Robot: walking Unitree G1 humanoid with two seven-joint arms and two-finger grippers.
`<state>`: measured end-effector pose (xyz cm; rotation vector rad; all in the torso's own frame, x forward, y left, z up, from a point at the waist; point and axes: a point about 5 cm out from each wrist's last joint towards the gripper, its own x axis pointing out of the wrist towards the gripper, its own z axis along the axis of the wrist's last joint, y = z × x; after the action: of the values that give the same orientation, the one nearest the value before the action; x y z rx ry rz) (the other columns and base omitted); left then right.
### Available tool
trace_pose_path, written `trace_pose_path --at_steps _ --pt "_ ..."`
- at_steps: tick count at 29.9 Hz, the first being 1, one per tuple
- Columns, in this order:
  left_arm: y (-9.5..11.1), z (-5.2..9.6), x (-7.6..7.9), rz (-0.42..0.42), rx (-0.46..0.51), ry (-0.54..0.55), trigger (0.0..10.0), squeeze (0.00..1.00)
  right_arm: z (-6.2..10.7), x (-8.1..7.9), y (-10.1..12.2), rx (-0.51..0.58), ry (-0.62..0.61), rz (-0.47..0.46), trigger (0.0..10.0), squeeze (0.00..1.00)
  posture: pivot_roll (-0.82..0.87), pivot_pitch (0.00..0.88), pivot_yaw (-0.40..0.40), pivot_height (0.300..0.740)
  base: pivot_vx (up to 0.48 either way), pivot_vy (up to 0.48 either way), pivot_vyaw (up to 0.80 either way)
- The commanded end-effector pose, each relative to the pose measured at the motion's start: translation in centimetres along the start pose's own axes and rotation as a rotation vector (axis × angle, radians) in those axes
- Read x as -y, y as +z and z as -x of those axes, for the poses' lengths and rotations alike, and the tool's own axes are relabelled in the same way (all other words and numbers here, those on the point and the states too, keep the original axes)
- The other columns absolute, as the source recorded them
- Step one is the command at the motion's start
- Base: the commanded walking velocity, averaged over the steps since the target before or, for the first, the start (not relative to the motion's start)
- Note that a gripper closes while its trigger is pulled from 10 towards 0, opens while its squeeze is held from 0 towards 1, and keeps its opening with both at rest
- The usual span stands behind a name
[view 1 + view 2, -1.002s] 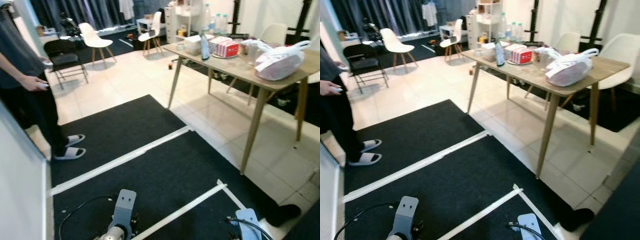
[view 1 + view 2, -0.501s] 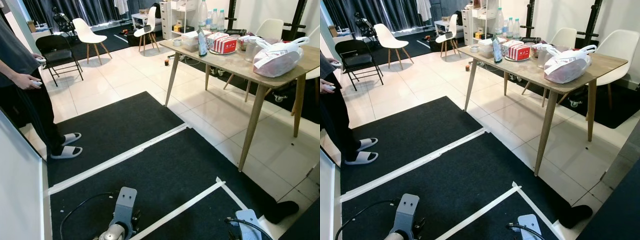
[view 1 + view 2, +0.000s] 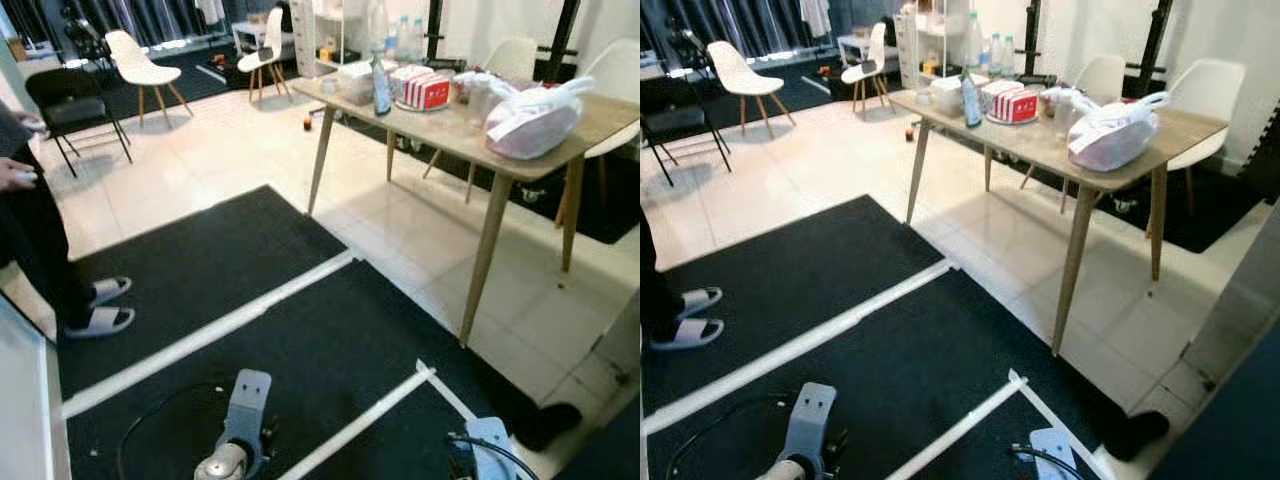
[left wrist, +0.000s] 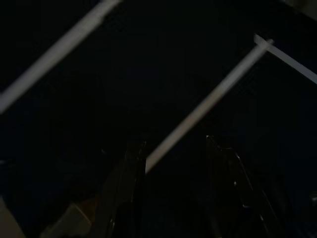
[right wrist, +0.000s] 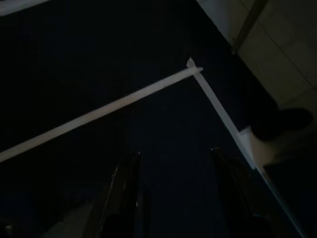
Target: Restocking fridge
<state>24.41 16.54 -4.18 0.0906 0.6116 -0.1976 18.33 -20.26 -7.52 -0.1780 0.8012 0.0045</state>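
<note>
While both arms move over a black mat (image 3: 300, 330), left end effector (image 4: 173, 148) and right end effector (image 5: 173, 161) released, a white bag (image 3: 1110, 135) and bottles (image 3: 971, 95) sit on the wooden bench (image 3: 1185, 125).

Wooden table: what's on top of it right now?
On the wooden table: a tied plastic bag, a red-striped box, a dark bottle and containers. The bag's contents cannot be made out.

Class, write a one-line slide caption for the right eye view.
Wooden table with a white bag, bottle and red box, beyond black mats.
</note>
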Motion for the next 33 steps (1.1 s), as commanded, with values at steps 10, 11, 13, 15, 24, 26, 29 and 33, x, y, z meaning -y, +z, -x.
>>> trace_pose_path --at_steps 10,11,13,15,24,26,29,33 --pt "-0.23 0.10 -0.17 0.015 -0.006 0.007 10.0 0.00 -0.12 -0.32 0.56 0.028 0.021 -0.004 10.0 0.00 -0.08 0.036 0.086 0.726 0.342 0.000 0.00" --pt "-0.20 0.09 -0.17 0.015 -0.005 0.007 10.0 0.00 -0.13 -0.33 0.63 0.033 0.024 -0.005 10.0 0.00 -0.08 0.036 0.086 0.726 0.337 0.000 0.00" --pt "-0.11 0.04 -0.13 0.016 -0.004 0.008 10.0 0.00 -0.15 -0.32 0.77 0.039 0.030 -0.004 10.0 0.00 -0.07 0.034 0.083 0.726 0.334 0.000 0.00" --pt "-0.06 0.02 -0.11 0.017 -0.003 0.009 10.0 0.00 -0.17 -0.31 0.83 0.040 0.031 -0.005 10.0 0.00 -0.07 0.035 0.083 0.726 0.330 0.000 0.00" --pt "0.09 -0.07 0.07 0.016 0.001 0.005 10.0 0.00 -0.22 -0.17 1.02 0.047 0.026 -0.021 10.0 0.00 -0.08 0.037 0.083 0.726 0.327 0.000 0.00" --pt "0.07 -0.06 0.10 0.013 0.000 0.001 10.0 0.00 -0.21 -0.19 1.01 0.049 0.025 -0.027 10.0 0.00 -0.08 0.039 0.085 0.726 0.319 0.000 0.00" --pt "0.09 -0.08 0.10 0.012 0.000 0.000 10.0 0.00 -0.19 -0.28 0.97 0.050 0.026 -0.030 10.0 0.00 -0.08 0.039 0.085 0.726 0.320 0.000 0.00" --pt "0.15 -0.10 0.08 0.011 0.000 0.000 10.0 0.00 -0.20 -0.33 0.95 0.048 0.027 -0.032 10.0 0.00 -0.07 0.039 0.087 0.726 0.320 0.000 0.00"
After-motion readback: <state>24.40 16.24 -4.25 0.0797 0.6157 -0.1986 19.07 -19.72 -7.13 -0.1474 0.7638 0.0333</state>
